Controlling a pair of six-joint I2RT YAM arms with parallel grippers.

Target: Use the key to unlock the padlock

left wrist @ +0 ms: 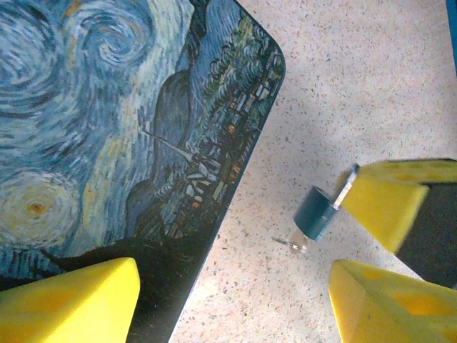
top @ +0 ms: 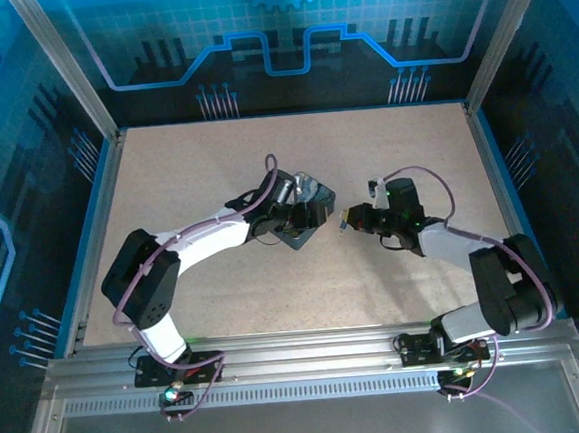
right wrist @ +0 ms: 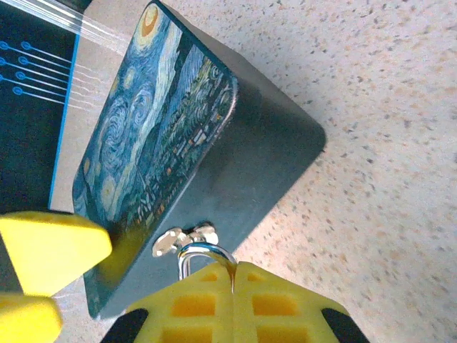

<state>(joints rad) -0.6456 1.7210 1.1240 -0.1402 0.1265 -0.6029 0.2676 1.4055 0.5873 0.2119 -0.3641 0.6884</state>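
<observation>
Left wrist view: tin (left wrist: 107,128) was cut off by top and left edges; key (left wrist: 345,187) was a mere sliver, its bow clear of right gripper (left wrist: 357,196) pads. Right wrist view: padlock (right wrist: 203,246) body lay hidden behind those pads, pale shackle poking out. From above, both were too small to resolve.

tin (left wrist: 107,107) on table (top: 185,164) | padlock (left wrist: 314,212) just right of tin | right tool (right wrist: 233,271) right of padlock

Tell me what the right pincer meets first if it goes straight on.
Likely the dark side wall of the tin, behind the silver key. The right pincer, shut on the padlock, points at it; depth is unclear.
</observation>
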